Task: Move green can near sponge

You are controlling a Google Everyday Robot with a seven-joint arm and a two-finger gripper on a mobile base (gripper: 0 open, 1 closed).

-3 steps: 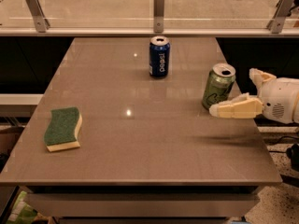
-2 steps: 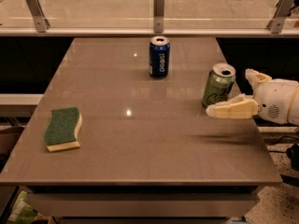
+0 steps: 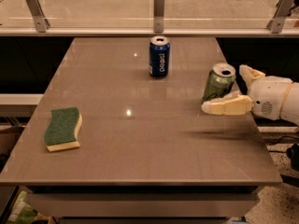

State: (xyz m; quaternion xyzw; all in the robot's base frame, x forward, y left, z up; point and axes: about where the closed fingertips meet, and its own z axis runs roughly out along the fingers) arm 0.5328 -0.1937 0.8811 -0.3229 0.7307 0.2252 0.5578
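Near the left edge of the glossy brown bench [image 3: 140, 167], the sponge [image 3: 63, 129] is lying flat, wavy-edged, rough dark green over pale yellow foam. Well apart on the right, my cream claw [image 3: 224, 88] is gaping open partly around the green can [image 3: 217, 82], having crept slightly leftward since a second ago. The can, a silver-topped metal cylinder, is staying put. Farther back, a dark blue can [image 3: 159, 56] is standing upright.

The gripper [image 3: 224, 88] straddles green can [image 3: 217, 83] at table's [image 3: 140, 157] right — sponge [image 3: 63, 129] far left.
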